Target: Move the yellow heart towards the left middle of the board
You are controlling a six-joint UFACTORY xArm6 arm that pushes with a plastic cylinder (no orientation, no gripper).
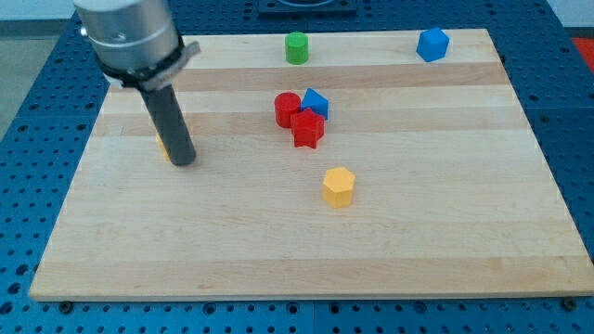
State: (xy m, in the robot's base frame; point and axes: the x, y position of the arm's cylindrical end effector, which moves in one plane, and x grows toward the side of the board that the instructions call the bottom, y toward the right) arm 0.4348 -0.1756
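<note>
My tip [184, 162] rests on the board's left side, about mid-height. A small sliver of a yellow block [163, 146] shows just left of the rod, mostly hidden behind it; its shape cannot be made out. It touches or nearly touches the rod. A yellow hexagonal block [339, 186] sits well to the right of the tip, near the board's centre.
A red cylinder [287, 109], a red block [307, 129] and a blue block [316, 100] cluster above the centre. A green cylinder [296, 47] stands at the top edge. A blue cube is at the top right. The wooden board [436, 241] lies on a blue perforated table.
</note>
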